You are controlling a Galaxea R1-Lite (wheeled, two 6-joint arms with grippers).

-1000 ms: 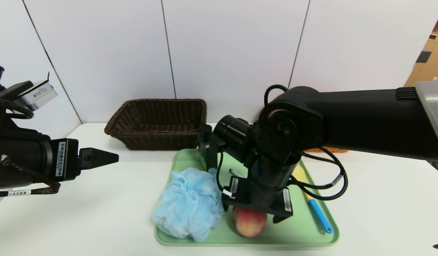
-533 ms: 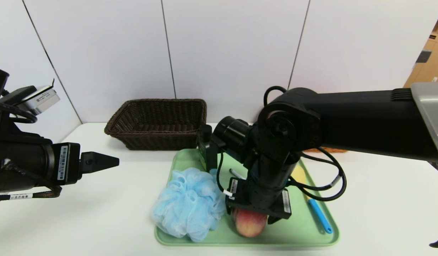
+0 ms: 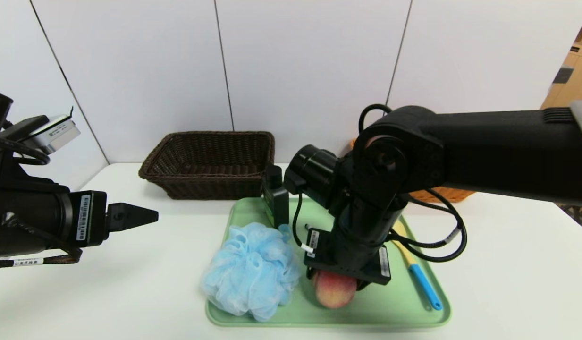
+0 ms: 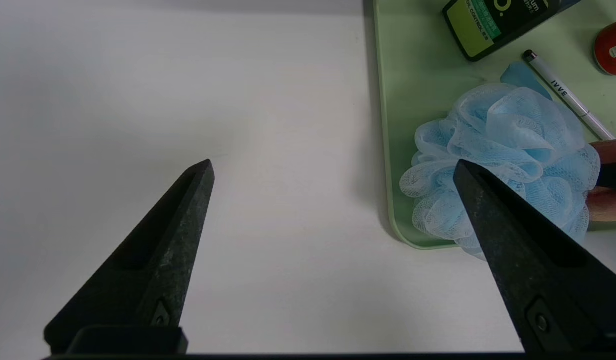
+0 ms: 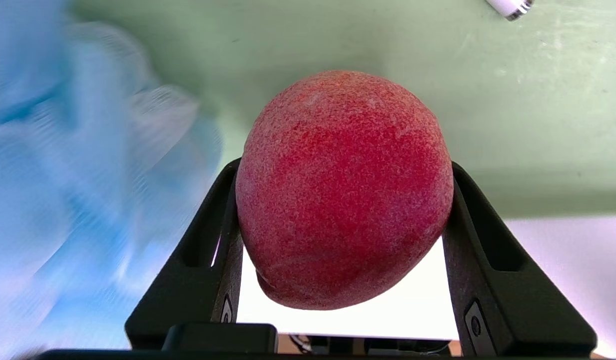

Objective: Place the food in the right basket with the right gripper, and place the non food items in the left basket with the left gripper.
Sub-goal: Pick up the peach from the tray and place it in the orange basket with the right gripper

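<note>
My right gripper (image 3: 337, 282) is shut on the red-and-yellow peach (image 3: 335, 293), holding it just above the near part of the green tray (image 3: 328, 322). In the right wrist view the two fingers press on either side of the peach (image 5: 342, 190). The light blue pouf (image 3: 250, 269) lies beside it on the tray. The dark bottle (image 3: 276, 205), white pen (image 4: 567, 97) and yellow spoon with a blue handle (image 3: 425, 285) also lie on the tray. A red rounded thing (image 4: 611, 46), probably the soda can, shows in the left wrist view. My left gripper (image 3: 149, 216) is open and empty over the table, left of the tray.
The dark brown basket (image 3: 210, 160) stands at the back, left of centre. The orange-tan basket (image 3: 444, 193) is mostly hidden behind my right arm at the back right. The white table's edge runs along the wall panels.
My right arm has risen and shifted a little to the right, and the peach has moved with it. The left arm has barely moved.
</note>
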